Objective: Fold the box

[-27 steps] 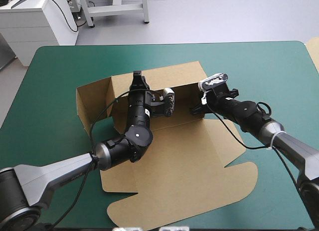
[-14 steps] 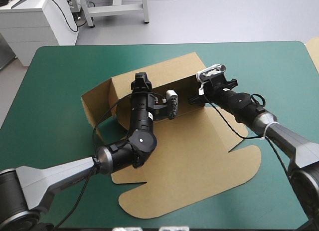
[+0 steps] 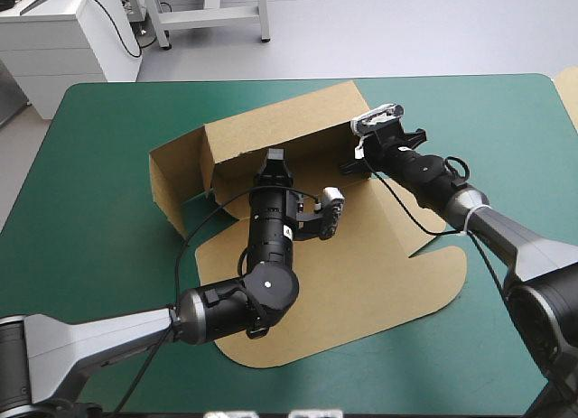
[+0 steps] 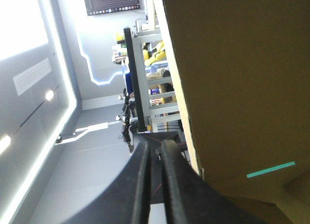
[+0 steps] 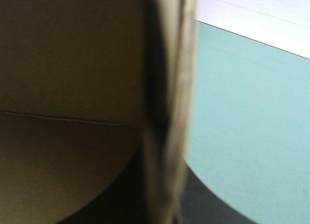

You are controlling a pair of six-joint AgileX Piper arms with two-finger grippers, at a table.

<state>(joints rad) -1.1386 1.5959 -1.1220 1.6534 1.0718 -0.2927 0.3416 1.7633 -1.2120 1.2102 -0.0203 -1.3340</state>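
The brown box (image 3: 361, 274) lies partly set up in the middle of the table. Its back wall (image 3: 271, 134) and left wall (image 3: 172, 179) stand raised, and the rounded lid lies flat toward the near edge. My right gripper (image 3: 350, 165) is shut on the right end of the back wall. In the right wrist view the board's edge (image 5: 167, 88) runs straight between its fingers (image 5: 213, 204). My left gripper (image 3: 274, 156) sits inside the box, pointing at the back wall. Its fingers (image 4: 172, 185) are together, with the board (image 4: 232, 79) beside them, not between.
Teal-green cover (image 3: 506, 138) shows on every side of the box, widest to the right and at the near left. My left arm (image 3: 253, 292) lies across the flat lid panel. A white cabinet (image 3: 63, 39) stands beyond the far left corner.
The box has slid and turned toward the far edge, its lid swinging right. My left gripper drew back from the back wall's top. My right gripper moved farther out with the wall's end.
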